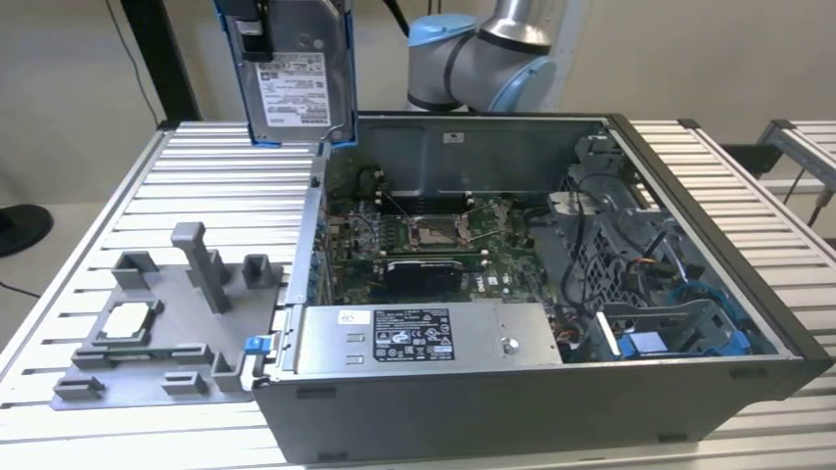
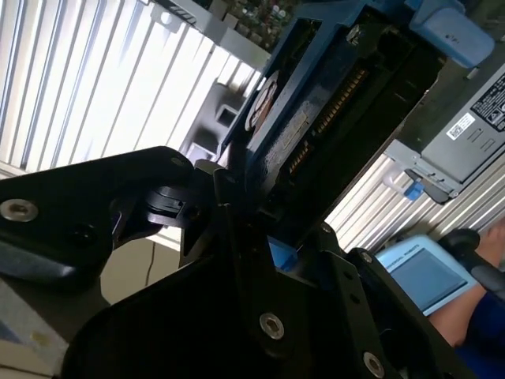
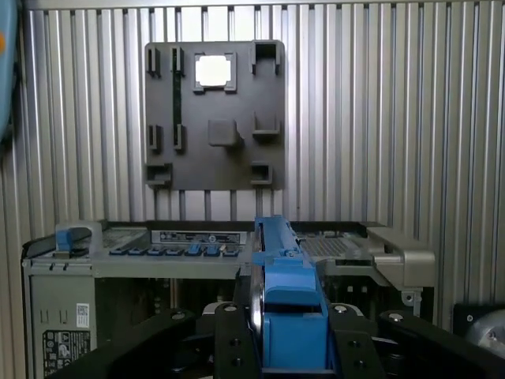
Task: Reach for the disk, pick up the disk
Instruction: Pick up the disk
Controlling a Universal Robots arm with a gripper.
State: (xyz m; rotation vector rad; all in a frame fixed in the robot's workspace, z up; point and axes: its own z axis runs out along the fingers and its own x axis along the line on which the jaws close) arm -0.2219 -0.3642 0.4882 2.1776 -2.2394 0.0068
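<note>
**Disk lifted clear, gripped on edge above the table**

The gripper is closed to a narrow gap on the disk. In the first wrist view one black finger sits on each side of the bright blue carrier rail, pressing the drive's two flat faces. There is no gap left to cross, because the disk sits directly between the fingers. Judged from this, the reach is done and the pick-up is well along.

In the exterior view the disk hangs in the air with its long axis upright. Its silver face and white label are turned toward the camera. It is high above the slatted table, just off the side of the open computer case on the exterior view's left, and touches neither.

The label on the disk carries dense print and barcodes, too small to make out. The long grey box inside the case carries a dark label, also unreadable. A grey fixture plate on the table holds a square silver chip, well apart from the disk.
</note>
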